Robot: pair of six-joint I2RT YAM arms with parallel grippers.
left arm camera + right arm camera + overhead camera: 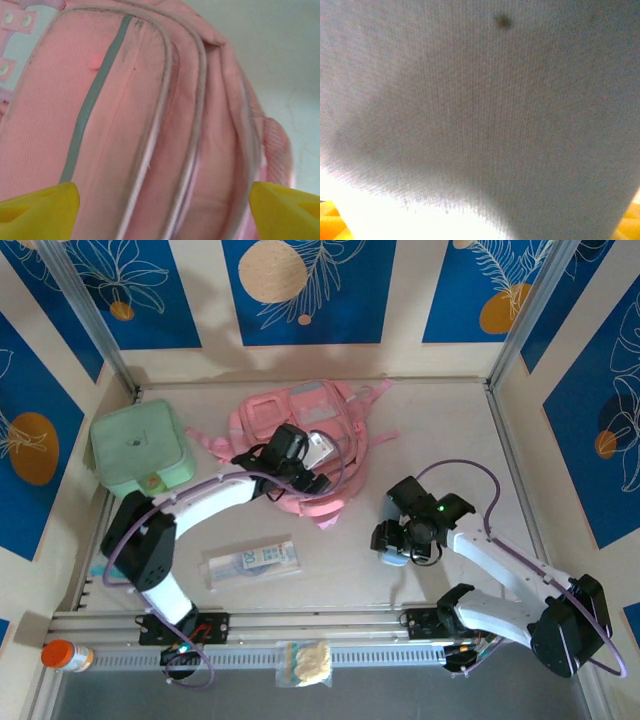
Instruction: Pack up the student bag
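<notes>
The student bag [322, 408], a soft pink backpack, lies at the back middle of the table. My left gripper [308, 478] hovers over the bag's near part. In the left wrist view its yellow fingertips [40, 210] stand wide apart, open, with the bag's pink panels and zip seams [165, 125] spanning the gap. My right gripper [395, 545] is low over the table at the right, part open around a pale grey-blue fabric item [390, 556]. In the right wrist view that ribbed fabric [485, 110] reaches from one orange fingertip [330, 225] to the other.
A mint-green square lidded case [140, 450] stands at the back left. A flat packet with blue print [252, 560] lies near the front left of centre. An orange-capped bottle [65, 653] and a snack bag [305, 662] rest by the front rail.
</notes>
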